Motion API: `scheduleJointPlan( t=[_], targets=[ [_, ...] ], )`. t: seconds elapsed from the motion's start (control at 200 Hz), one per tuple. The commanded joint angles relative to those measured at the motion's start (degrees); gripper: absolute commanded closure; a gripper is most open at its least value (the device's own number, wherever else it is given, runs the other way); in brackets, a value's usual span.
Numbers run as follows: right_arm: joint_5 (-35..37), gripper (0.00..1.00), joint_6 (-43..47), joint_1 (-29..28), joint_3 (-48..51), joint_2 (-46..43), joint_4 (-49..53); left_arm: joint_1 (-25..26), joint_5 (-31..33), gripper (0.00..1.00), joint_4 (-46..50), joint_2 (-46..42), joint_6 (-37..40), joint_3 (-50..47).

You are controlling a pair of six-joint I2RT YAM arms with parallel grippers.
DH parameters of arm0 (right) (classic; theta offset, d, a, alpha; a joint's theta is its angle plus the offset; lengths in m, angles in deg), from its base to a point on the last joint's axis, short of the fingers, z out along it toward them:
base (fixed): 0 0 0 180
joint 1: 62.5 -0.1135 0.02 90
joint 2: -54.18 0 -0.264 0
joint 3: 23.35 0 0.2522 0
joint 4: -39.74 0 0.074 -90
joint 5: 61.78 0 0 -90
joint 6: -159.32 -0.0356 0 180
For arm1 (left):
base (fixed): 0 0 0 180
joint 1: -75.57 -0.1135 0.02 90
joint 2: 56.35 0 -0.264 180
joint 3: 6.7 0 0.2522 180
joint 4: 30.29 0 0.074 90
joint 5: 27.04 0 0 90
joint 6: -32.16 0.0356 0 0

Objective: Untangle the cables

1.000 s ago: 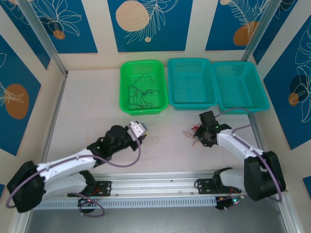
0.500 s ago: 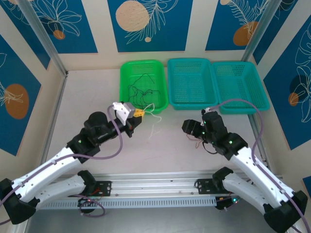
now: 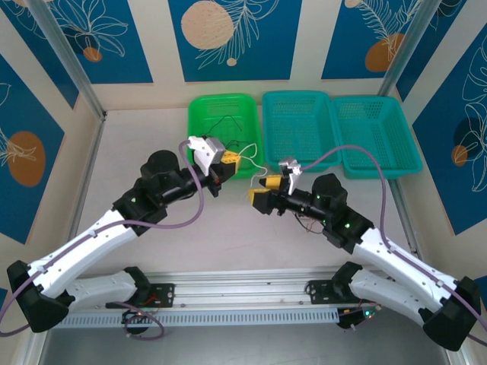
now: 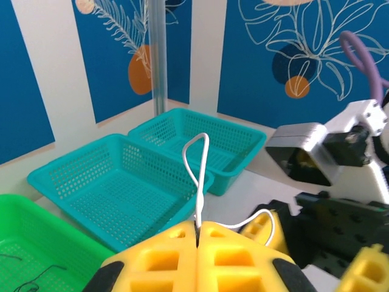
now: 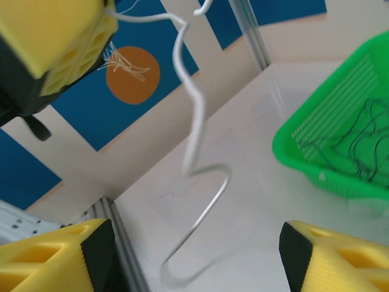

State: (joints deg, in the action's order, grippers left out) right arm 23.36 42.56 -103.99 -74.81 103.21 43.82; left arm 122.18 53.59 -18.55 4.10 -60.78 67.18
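Observation:
My left gripper [image 3: 230,159] is lifted in front of the green basket [image 3: 199,156] and is shut on a whitish cable [image 3: 254,154]. In the left wrist view the cable [image 4: 203,159] loops up from the closed yellow fingers of the left gripper [image 4: 197,226]. It hangs down in kinks [image 5: 196,131], and its lower curl lies between the wide-apart fingers of my right gripper [image 5: 197,258], apart from both pads. The right gripper [image 3: 262,191] is open and points left toward the left one. Thin black cables [image 3: 221,144] lie tangled in the green basket. A small red and dark bunch [image 3: 307,221] lies under the right arm.
Two teal baskets [image 3: 298,129] [image 3: 377,135] stand to the right of the green one, both without contents. The metal rail [image 3: 243,293] runs along the near edge. Bare table stretches to the left and between the arms.
The left arm rose, carrying the whitish cable. The right gripper left the red bunch, opened, and turned left up to the hanging cable.

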Motion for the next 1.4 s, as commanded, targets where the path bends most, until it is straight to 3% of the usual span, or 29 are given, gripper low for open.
scheduleJointPlan(
  t=[0.0,0.05,0.155,0.235,0.265,0.34,0.395,0.51,0.615,0.76,0.81,0.895,0.935,1.02,1.07,1.095,1.21,1.395],
  targets=[
    [1.1,0.31,5.4,-0.2,-2.9,3.4,-11.1,-0.3,-3.2,1.00,0.0,0.2,-1.6,2.5],
    [1.1,0.40,5.6,-0.3,-4.4,5.4,-12.1,-0.3,-3.2,1.00,-0.2,0.3,-1.9,2.5],
    [4.0,0.74,4.9,-0.3,-8.0,8.5,-10.3,-0.3,-2.7,1.00,-0.4,-0.1,-2.2,2.3],
    [5.2,0.93,3.7,-0.3,-9.2,8.8,-9.8,-0.3,-1.8,1.00,-0.4,-0.5,-1.8,2.1],
    [7.0,1.00,2.5,0.0,-9.6,8.6,-9.5,-0.3,-1.4,0.88,-0.3,-0.8,-1.4,1.9],
    [10.1,1.00,-1.3,2.3,-11.8,9.2,-6.2,-0.3,-0.4,0.49,0.2,-1.9,-0.6,1.1],
    [9.7,1.00,-4.9,6.7,-15.1,10.6,-1.4,-0.2,0.0,0.38,0.6,-3.2,-0.2,0.1],
    [7.5,1.00,-10.1,17.0,-24.6,17.3,8.8,-0.3,0.2,0.31,1.4,-7.1,-0.8,-3.4],
    [8.0,1.00,-8.3,23.7,-33.5,26.4,16.4,-0.3,-0.2,0.28,1.5,-11.3,-3.0,-7.5],
    [12.3,1.00,-4.3,27.9,-43.5,38.8,23.9,-0.3,0.6,0.28,2.4,-15.9,-5.6,-12.3],
    [13.9,0.89,-2.7,28.6,-46.9,42.9,26.6,-0.3,1.3,0.27,3.2,-17.0,-5.8,-13.3],
    [16.9,0.38,-2.5,29.7,-54.5,50.2,35.4,-0.3,2.2,0.27,4.3,-18.2,-5.7,-14.0],
    [18.0,0.28,-3.7,30.3,-58.4,52.7,41.0,-0.2,2.4,0.27,4.7,-18.3,-5.7,-14.1],
    [20.5,0.24,-5.3,31.2,-61.9,54.5,47.3,-0.3,2.4,0.27,5.1,-17.8,-5.4,-14.3],
    [20.2,0.23,-5.4,31.6,-58.3,51.7,44.5,-0.2,2.3,0.27,4.7,-17.3,-5.4,-14.6],
    [20.0,0.18,-5.6,31.7,-55.4,49.6,42.5,-0.3,2.2,0.27,4.4,-17.0,-5.4,-14.7],
    [15.3,0.18,-6.6,33.4,-47.8,42.2,40.6,-0.3,0.9,0.27,3.3,-15.0,-5.5,-14.8],
    [18.9,0.19,-15.7,34.8,-22.5,20.8,37.1,-0.2,-2.7,0.27,-1.3,-10.8,-7.3,-16.5]
  ],
)
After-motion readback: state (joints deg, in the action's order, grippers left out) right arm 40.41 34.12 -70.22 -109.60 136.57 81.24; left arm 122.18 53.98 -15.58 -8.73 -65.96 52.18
